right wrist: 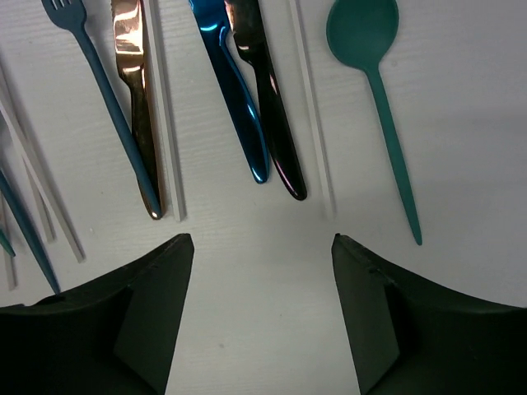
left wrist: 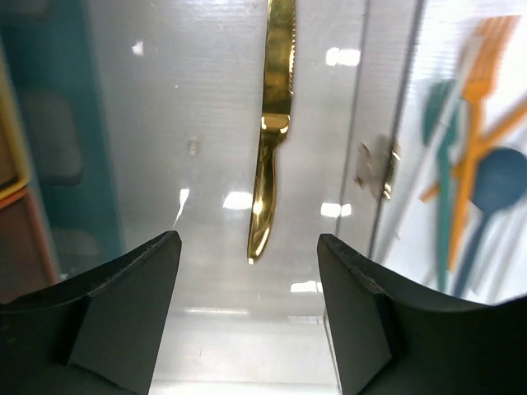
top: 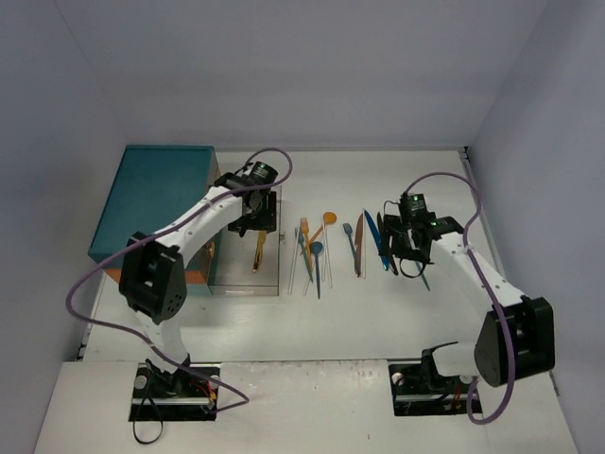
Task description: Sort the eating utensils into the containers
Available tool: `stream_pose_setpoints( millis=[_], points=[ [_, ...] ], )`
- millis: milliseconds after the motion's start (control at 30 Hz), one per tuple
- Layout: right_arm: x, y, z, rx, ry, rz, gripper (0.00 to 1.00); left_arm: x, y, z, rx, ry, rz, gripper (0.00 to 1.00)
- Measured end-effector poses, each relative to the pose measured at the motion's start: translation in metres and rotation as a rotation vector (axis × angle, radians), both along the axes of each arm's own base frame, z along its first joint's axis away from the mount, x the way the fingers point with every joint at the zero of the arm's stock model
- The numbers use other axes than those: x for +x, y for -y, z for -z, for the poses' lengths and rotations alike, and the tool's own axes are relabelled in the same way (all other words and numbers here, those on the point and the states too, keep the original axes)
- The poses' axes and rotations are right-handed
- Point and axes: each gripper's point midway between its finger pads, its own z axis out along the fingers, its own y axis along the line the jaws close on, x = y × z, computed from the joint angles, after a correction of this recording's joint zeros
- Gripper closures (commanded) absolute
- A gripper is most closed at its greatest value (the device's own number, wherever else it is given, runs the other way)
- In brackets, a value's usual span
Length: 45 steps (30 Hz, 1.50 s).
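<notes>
The left arm reaches forward. The left gripper (left wrist: 247, 247) hangs spread and empty above a gold knife (left wrist: 272, 123), which lies lengthwise in the clear pulled-out drawer (top: 227, 282) beside the teal chest (top: 156, 189). The top and left wrist views show the chest. An orange fork (left wrist: 478, 90) and a blue spoon (left wrist: 498, 177) lie mid-table. The right gripper (right wrist: 263, 247) is also spread and empty. It hovers near the handle ends of a blue knife (right wrist: 235, 82) and a dark knife (right wrist: 263, 99), between a copper knife (right wrist: 132, 82) and a teal spoon (right wrist: 362, 29).
</notes>
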Motion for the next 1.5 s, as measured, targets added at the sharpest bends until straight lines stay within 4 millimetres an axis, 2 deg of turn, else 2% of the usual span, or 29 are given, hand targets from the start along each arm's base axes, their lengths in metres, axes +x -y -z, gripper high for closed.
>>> stream_pose_setpoints(
  millis=[167, 300, 533, 667, 867, 1133, 1367, 1433, 1500],
  points=[
    [0.024, -0.008, 0.022, 0.0, -0.034, 0.0, 0.49, -0.02, 0.001, -0.057, -0.105, 0.111, 0.029, 0.35],
    [0.033, -0.01, 0.04, -0.02, -0.065, 0.003, 0.56, -0.043, 0.005, -0.079, -0.168, 0.141, 0.077, 0.35],
    [0.059, -0.009, 0.048, -0.049, -0.041, 0.015, 0.73, -0.076, 0.0, -0.087, -0.2, 0.134, 0.13, 0.35],
    [0.069, -0.005, 0.053, -0.063, -0.034, 0.027, 0.74, -0.087, -0.003, -0.092, -0.216, 0.137, 0.148, 0.35],
    [0.072, 0.009, 0.065, -0.083, -0.056, 0.052, 0.73, -0.1, -0.008, -0.097, -0.225, 0.146, 0.173, 0.35],
    [0.074, 0.012, 0.083, -0.102, -0.087, 0.031, 0.73, -0.103, -0.011, -0.103, -0.224, 0.165, 0.19, 0.35],
    [0.077, 0.011, 0.086, -0.1, -0.079, 0.01, 0.72, -0.104, -0.012, -0.102, -0.22, 0.165, 0.197, 0.35],
    [0.078, 0.01, 0.086, -0.098, -0.076, 0.004, 0.79, -0.104, -0.012, -0.102, -0.218, 0.163, 0.197, 0.35],
    [0.079, 0.009, 0.086, -0.093, -0.073, -0.002, 0.91, -0.104, -0.012, -0.101, -0.218, 0.162, 0.197, 0.35]
  ],
)
